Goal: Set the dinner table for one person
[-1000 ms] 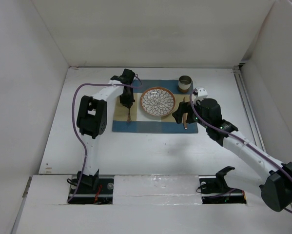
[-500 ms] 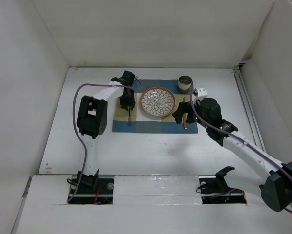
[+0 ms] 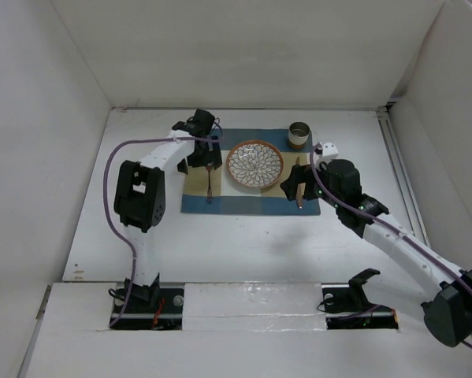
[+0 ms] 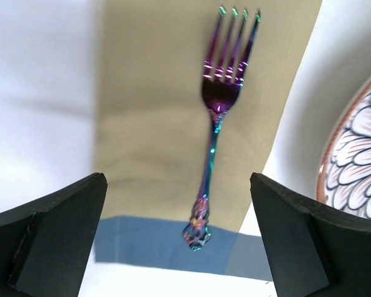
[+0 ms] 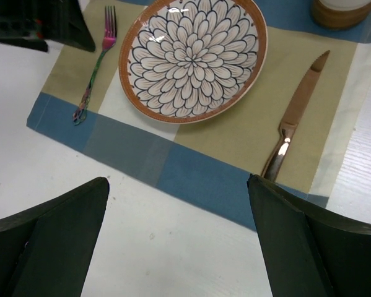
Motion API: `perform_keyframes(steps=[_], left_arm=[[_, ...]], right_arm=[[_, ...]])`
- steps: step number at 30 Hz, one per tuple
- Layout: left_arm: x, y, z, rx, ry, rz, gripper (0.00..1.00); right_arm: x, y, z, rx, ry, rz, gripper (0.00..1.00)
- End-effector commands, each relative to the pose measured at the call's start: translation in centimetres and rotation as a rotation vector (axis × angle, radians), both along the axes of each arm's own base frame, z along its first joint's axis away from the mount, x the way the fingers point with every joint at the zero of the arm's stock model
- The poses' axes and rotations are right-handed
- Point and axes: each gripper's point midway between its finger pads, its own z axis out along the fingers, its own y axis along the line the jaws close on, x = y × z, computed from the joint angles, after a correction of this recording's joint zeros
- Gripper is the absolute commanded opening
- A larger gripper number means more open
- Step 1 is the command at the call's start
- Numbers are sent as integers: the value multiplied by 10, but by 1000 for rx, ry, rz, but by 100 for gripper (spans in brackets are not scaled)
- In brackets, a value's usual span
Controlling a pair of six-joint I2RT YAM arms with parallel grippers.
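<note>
On the white dinner table [image 3: 243, 244] a blue-and-tan checked placemat [image 3: 243, 206] carries a flower-patterned plate [image 3: 254, 164]. An iridescent fork [image 4: 213, 142] lies flat on the mat left of the plate, also seen from above as the fork [image 3: 209, 183]. My left gripper [image 4: 178, 204] hangs open above the fork's tined end, touching nothing. A copper knife [image 5: 296, 117] lies right of the plate [image 5: 194, 52]. My right gripper [image 5: 178, 185] is open and empty over the mat's near edge, beside the knife [image 3: 300, 193].
A small tan cup [image 3: 299, 135] stands at the mat's far right corner. White wall panels [image 3: 54, 118] close in the table on the left, back and right. A metal rail [image 3: 395, 157] runs along the right side.
My left gripper has gone from shut on the fork to open, leaving the fork lying on the mat, and the arm has drawn back a little. The right arm has barely moved.
</note>
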Motion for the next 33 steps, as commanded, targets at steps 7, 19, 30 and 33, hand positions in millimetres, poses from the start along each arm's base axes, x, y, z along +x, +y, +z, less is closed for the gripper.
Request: perform_keyframes(steps=[7,19,30,33], left_arm=[[-16,63,144,77,-379,286,100],[-154,148,310,-109,-925,531,100],[-225,176,299,-182,-1036,601,100],[-225,176,299,-182,-1036,601,100]], right_arm=[[-25,-72,109,-66,-108,-266,100],[-169,-188,231,20,-344,-481,100],[-222,-225,252,101,-455,-523,100],[-216,-220,251,87,-437,-512,100]])
